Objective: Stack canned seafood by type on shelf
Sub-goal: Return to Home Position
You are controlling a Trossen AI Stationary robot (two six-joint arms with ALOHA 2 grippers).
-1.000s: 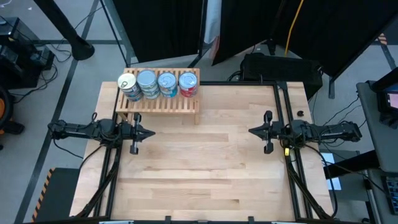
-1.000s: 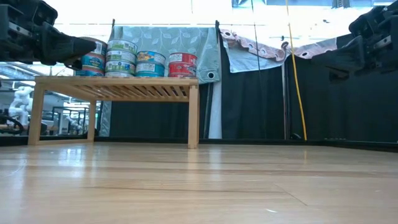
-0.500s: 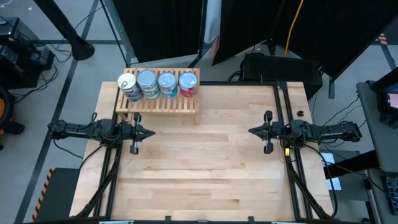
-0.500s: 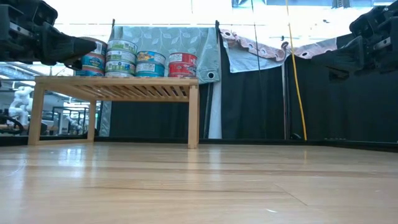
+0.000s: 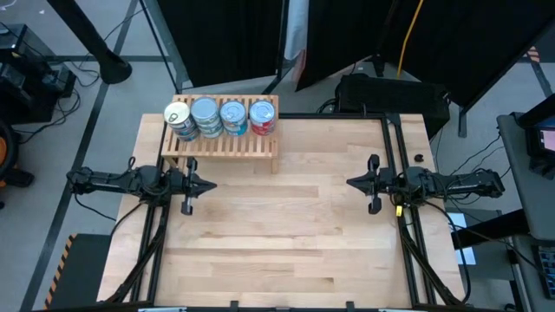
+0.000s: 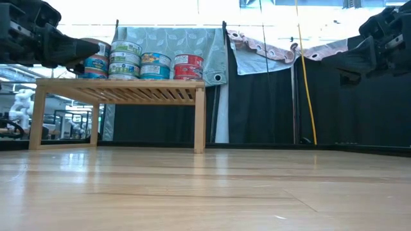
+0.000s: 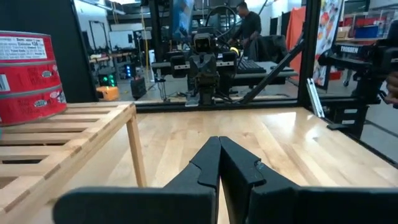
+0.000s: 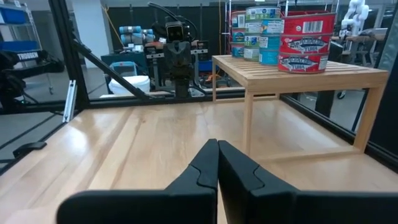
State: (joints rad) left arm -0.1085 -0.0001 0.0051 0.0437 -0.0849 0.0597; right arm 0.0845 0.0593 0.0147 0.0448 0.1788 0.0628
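1. Nearest the front edge, the wooden table (image 5: 286, 260) shows bare boards between the two arms' dark rails.
2. Midway back, the left gripper (image 5: 209, 185) hangs over the table's left side and points inward, toward the right. Its fingers are pressed together with nothing between them.
3. Level with it, the right gripper (image 5: 350, 182) hangs over the right side, well apart from the left one. It points back toward the left, with its fingers likewise closed tight and empty.
4. Farther back, the shelf (image 5: 227, 143) stands at the table's far left corner. Its long axis runs left to right along the far edge. The left gripper is near its front legs but apart from them.
5. On the shelf, the canned seafood (image 5: 232, 113) stands flat tops up in four stacks. They sit side by side in one row along the shelf's length:
   - a cream-topped stack (image 5: 177, 114) at the left end
   - two silvery-blue-topped stacks in the middle
   - a red-labelled stack (image 5: 263, 126) at the right end
6. Seen from table height, the left arm crosses in front of the leftmost stack and hides part of it.
7. Beyond the table hang black curtains (image 5: 225, 43). The left wrist view shows a person (image 7: 249, 25) far off in the room.
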